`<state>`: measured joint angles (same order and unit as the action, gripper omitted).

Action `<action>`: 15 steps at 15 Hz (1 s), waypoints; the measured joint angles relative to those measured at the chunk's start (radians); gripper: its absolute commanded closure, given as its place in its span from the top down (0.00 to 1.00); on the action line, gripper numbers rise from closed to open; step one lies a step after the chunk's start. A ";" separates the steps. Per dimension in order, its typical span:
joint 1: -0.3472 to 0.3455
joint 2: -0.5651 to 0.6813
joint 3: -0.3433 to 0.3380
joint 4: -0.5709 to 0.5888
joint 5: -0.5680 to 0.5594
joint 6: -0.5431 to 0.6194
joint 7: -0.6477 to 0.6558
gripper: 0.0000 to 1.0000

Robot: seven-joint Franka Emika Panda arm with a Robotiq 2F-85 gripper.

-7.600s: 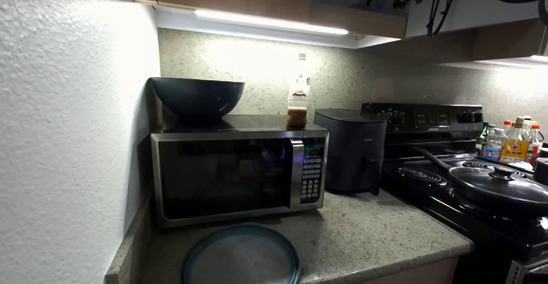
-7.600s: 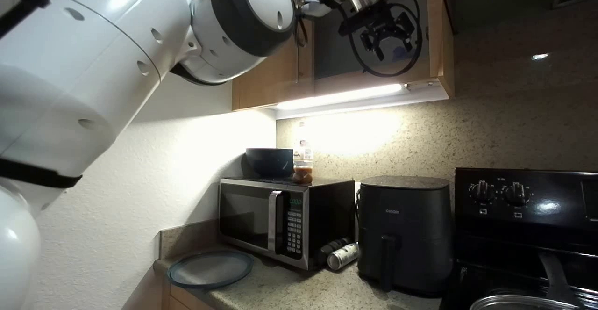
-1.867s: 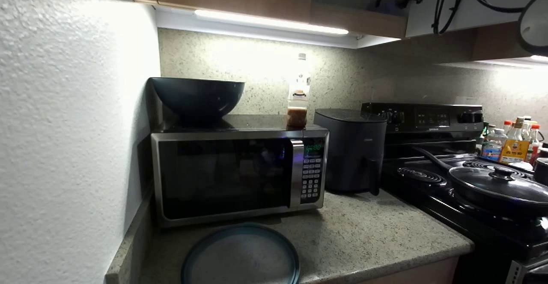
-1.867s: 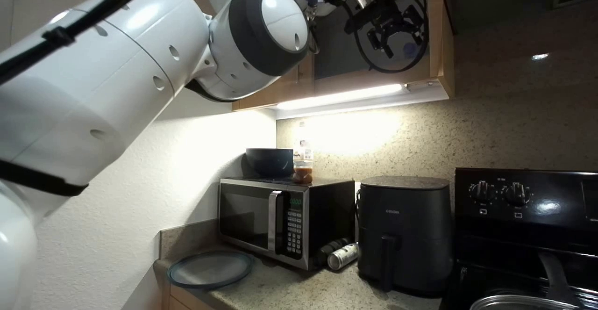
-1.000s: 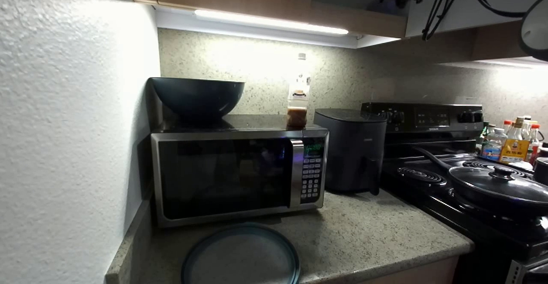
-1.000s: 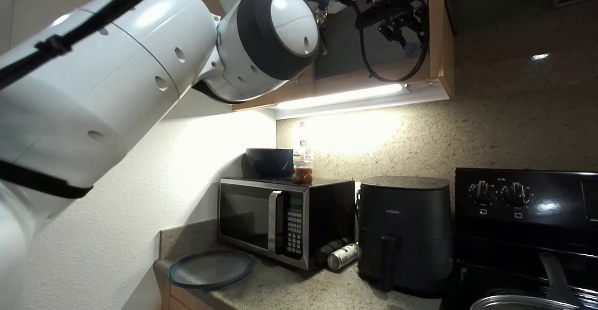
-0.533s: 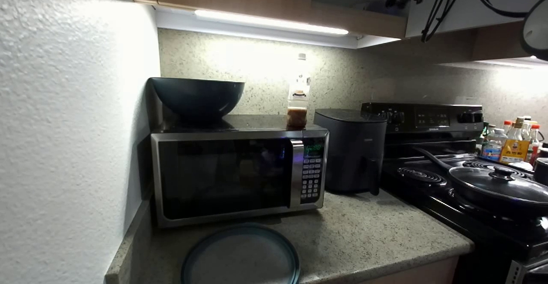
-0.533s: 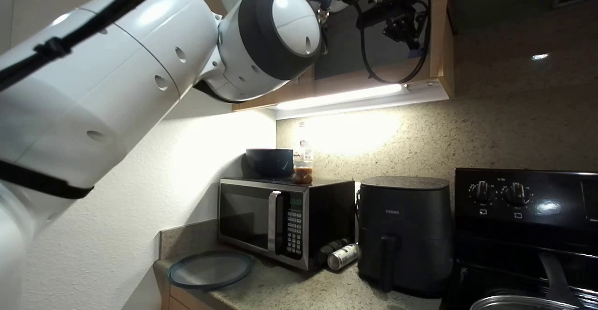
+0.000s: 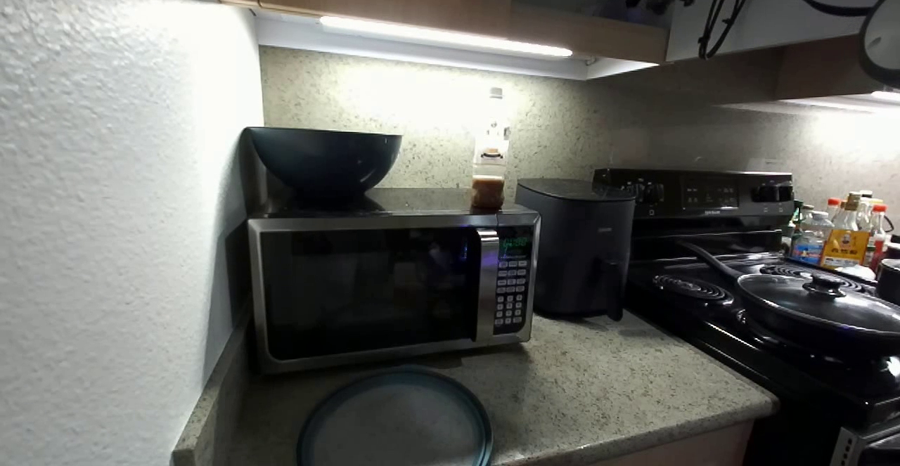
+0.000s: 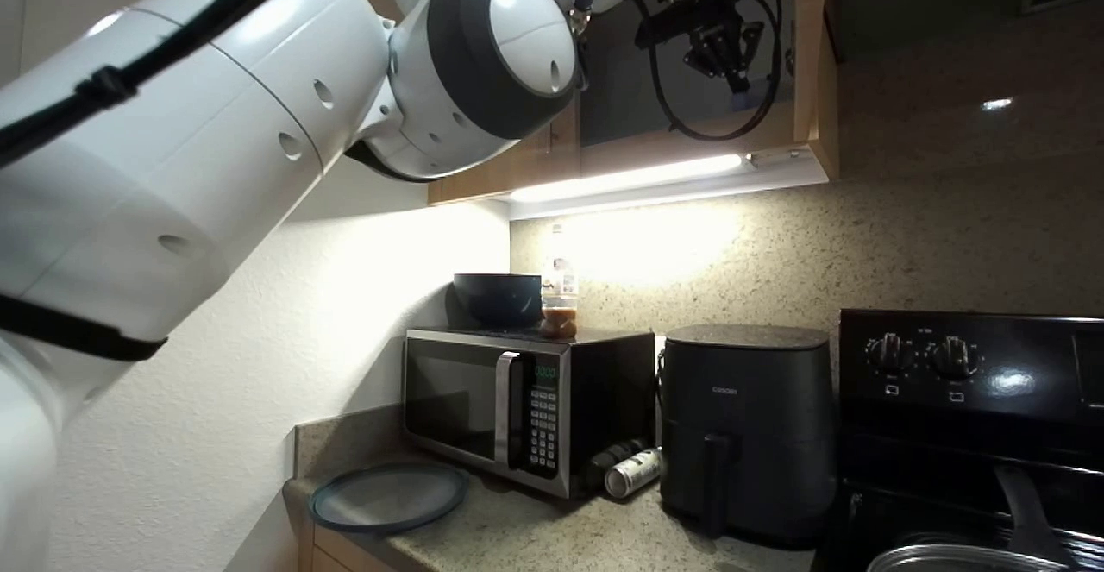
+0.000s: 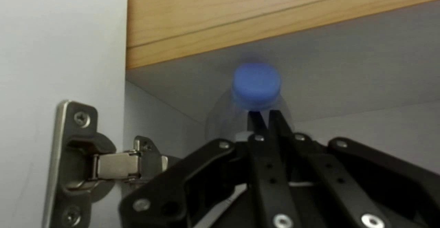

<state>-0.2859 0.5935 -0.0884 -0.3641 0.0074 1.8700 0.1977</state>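
Note:
In the wrist view my gripper [image 11: 264, 112] has its jaws drawn close together, a narrow slit left at the tips. Its black fingertips overlap the front of a see-through rounded vessel [image 11: 220, 119] just under its blue cap [image 11: 257, 83]. The vessel shows through the slit; whether the fingertips touch it I cannot tell. It stands inside a cabinet, on the pale shelf [image 11: 343, 56] near the front corner. In an exterior view the gripper [image 10: 735, 80] reaches into the open cabinet above the counter, with a blue patch [image 10: 740, 103] just below it.
Left of the jaws are an open white door [image 11: 51, 49] and its metal hinge [image 11: 118, 166]. A wooden cabinet edge [image 11: 213, 25] crosses the front. Below stand a microwave [image 10: 466, 395] carrying a dark bowl [image 10: 500, 300] and sauce bottle [image 10: 559, 322], an air fryer [image 10: 749, 434] and a stove [image 9: 654, 353].
The jaws stood wide apart two seconds ago and have come together. In an exterior view the gripper first went right, then drew back left over the last half second; the blue patch also shows further left.

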 measured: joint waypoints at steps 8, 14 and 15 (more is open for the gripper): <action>0.079 -0.026 -0.018 0.001 -0.038 -0.028 -0.002 0.92; 0.096 -0.038 -0.046 0.005 -0.092 -0.029 -0.002 1.00; 0.096 -0.041 -0.052 0.005 -0.102 -0.029 -0.001 1.00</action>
<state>-0.1895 0.5520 -0.1406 -0.3588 -0.0942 1.8413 0.1962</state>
